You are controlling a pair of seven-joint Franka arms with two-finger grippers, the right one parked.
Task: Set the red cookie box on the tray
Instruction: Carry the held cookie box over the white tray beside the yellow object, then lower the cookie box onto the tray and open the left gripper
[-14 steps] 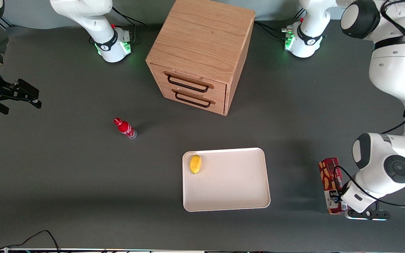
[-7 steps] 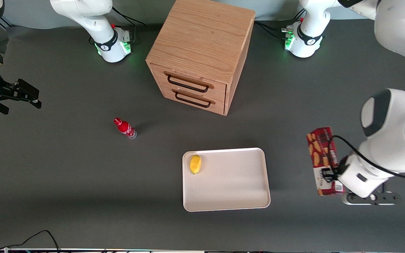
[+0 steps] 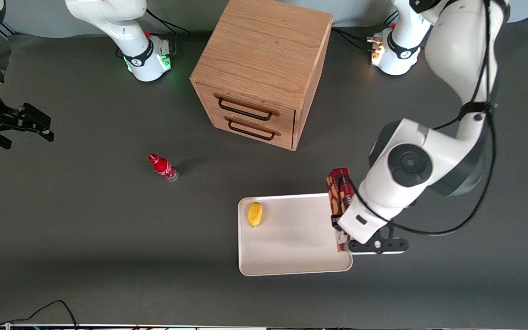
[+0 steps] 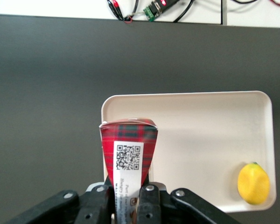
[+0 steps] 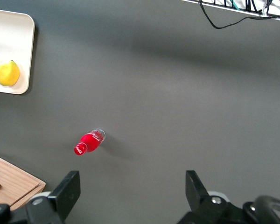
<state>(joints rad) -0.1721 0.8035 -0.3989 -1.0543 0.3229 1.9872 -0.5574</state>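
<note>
The left arm's hand (image 3: 341, 233) hangs above the edge of the tray (image 3: 291, 256) that lies toward the working arm's end of the surface (image 3: 85, 229); its fingers (image 4: 148, 198) are closed on the red cookie box (image 3: 337, 190), clamped against the two long sides of the box near one end; the box is lifted off the surface, held roughly level with its length running from the hand away from the front camera, so that its free end reaches past the tray's rim toward the wooden drawer cabinet (image 3: 264, 68); in the left wrist view the box (image 4: 129, 154) shows its plaid end panel with a white label and a square code, and it hovers over the tray (image 4: 200, 121) just inside one rounded corner, with dark surface beside it; whether any part of the box touches the tray cannot be told, though in the front view it appears raised; a yellow lemon (image 3: 255, 214) lies in the tray near the corner toward the parked arm's end and farther from the front camera, well apart from the box; a small red bottle (image 3: 163, 167) lies on its side on the surface, toward the parked arm's end, apart from the tray; the cabinet stands farther from the front camera than the tray, its two drawers shut, each with a dark handle (image 3: 245, 110).
</note>
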